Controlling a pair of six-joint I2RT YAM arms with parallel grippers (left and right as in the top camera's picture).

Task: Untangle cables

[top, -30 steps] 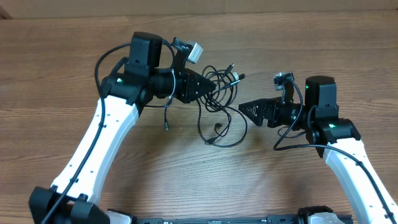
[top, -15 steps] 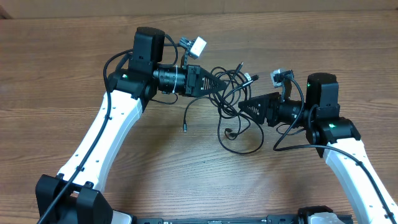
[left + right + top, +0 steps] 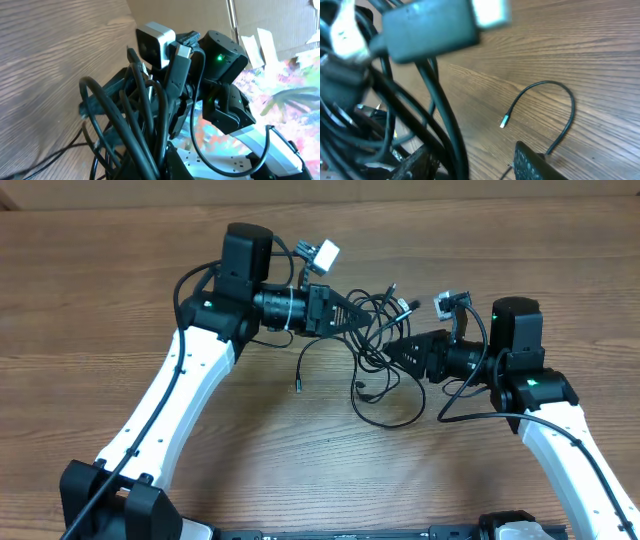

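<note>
The cables (image 3: 377, 330) are thin black cords knotted in mid-air between the two arms, with loose loops (image 3: 385, 395) trailing onto the table. My left gripper (image 3: 352, 322) is shut on a bunch of these cables (image 3: 145, 135), which run up out of its jaws (image 3: 160, 170). My right gripper (image 3: 398, 350) points left at the tangle. Its fingers (image 3: 535, 162) stand apart, with several strands (image 3: 445, 125) lying between them against the left one. A dark plug with a silver tip (image 3: 430, 27) hangs close to the right wrist camera. One loose silver-tipped end (image 3: 505, 121) rests on the wood.
A single cord end (image 3: 299, 385) dangles below the left gripper. The wooden table (image 3: 100, 300) stretches left and toward the front. The right arm (image 3: 225, 95) with its green light fills the left wrist view behind the cables.
The left gripper carried the tangle to the right, close to the right gripper. The right jaws have narrowed around some strands. The trailing loops slid right on the table.
</note>
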